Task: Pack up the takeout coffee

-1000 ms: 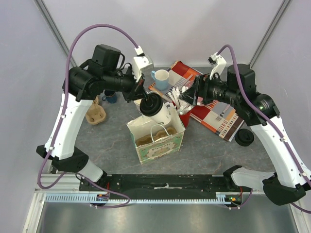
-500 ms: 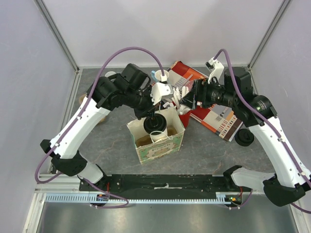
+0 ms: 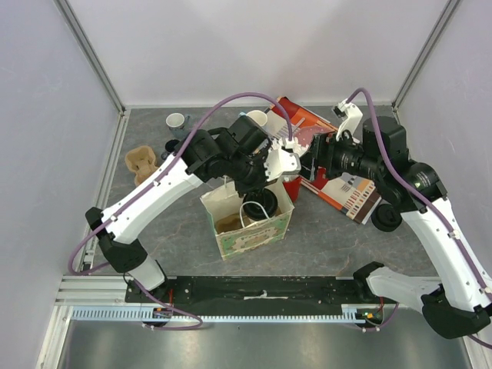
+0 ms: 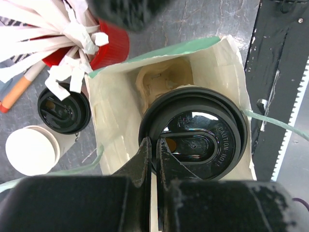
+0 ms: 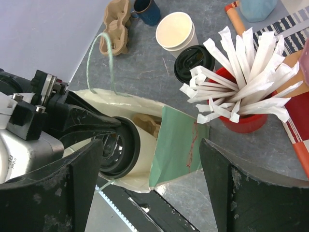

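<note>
From above: lowering the takeout coffee [image 3: 261, 202] into the mouth of the paper bag [image 3: 250, 234], no longer hanging over the rim as it was a second ago. Settling it toward the bag's 2 o'clock corner. Stretching the left gripper [image 3: 265, 187] further across and tipping it down over the black lid. Keeping the right gripper [image 3: 306, 157] off at 2 o'clock of the bag, hardly shifting; not showing its spread from here.

From the left wrist: pinching the lid's rim at its 9 o'clock side, fingers [image 4: 145, 157] pressed almost together on it. Looking down past the lid at a cardboard tray [image 4: 161, 82] deeper in the bag, at 11 o'clock of the cup. Leaving a second lidded cup [image 4: 64, 110] outside the bag at 9 o'clock, touching or just beside a lidless cup [image 4: 28, 150], with a red holder [image 4: 113, 46] of wrapped straws at 11 o'clock.

From the right wrist: holding both fingers spread wide on nothing, framing the bag from outside, the cup showing inside at 8 o'clock.

Judging by this: nearing the end of the placing, though not yet letting go. Probably still needing to seat the cup in the tray, then turning to the second lidded cup.
</note>
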Robot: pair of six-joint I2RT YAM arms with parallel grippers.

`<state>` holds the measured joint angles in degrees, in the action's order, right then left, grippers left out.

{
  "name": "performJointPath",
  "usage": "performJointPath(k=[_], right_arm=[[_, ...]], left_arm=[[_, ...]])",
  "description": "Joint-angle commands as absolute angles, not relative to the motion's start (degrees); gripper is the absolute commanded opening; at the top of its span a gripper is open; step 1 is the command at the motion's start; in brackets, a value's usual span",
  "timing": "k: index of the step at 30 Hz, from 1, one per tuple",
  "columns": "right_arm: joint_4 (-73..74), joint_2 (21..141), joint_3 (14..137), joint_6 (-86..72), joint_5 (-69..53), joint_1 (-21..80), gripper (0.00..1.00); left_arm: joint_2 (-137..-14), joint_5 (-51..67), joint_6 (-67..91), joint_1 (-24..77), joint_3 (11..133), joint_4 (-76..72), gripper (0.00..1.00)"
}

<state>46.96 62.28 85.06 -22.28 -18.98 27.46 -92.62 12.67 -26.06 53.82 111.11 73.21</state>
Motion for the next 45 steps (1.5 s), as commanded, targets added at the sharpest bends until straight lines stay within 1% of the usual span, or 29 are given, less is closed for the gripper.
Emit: performJointPath(k=[1,6,11,22,27,37,42,44,45], right_arm=[[45.70,60.04,83.41,-22.68,-17.75,27.25,0.88],[45.53,58.63,82.18,-23.03,-16.79,27.25,0.89],[45.44,57.31,81.04,-23.73,-15.91,27.25,0.89],[44.91,56.78,80.16,-24.43,-15.82,27.33,0.90],[44.91,56.34,79.72,-24.87,-15.82,27.25,0.90],[44.74,56.78,79.89,-25.49,-15.73,27.25,0.90],[44.56,56.60,79.89,-25.58,-15.47,27.33,0.90],[44.56,56.51,79.98,-25.75,-15.47,27.33,0.90],[44.65,56.69,80.07,-25.75,-15.56,27.25,0.90]], left_arm=[[-94.39,9.93,-29.79,54.84,110.92,68.73,0.02],[-96.06,8.35,-31.90,54.76,108.46,66.10,0.02],[-95.36,8.70,-32.96,54.84,103.19,63.20,0.02],[-93.78,9.23,-29.45,54.23,90.45,48.72,0.02],[-92.99,9.49,-29.80,53.79,84.82,44.56,0.02],[-93.69,10.11,-31.37,53.79,82.62,46.32,0.02],[-92.90,10.99,-31.38,53.70,83.67,46.23,0.02],[-92.73,11.51,-30.41,53.53,84.55,46.58,0.06],[-92.46,11.69,-30.15,53.44,85.68,46.67,0.14]])
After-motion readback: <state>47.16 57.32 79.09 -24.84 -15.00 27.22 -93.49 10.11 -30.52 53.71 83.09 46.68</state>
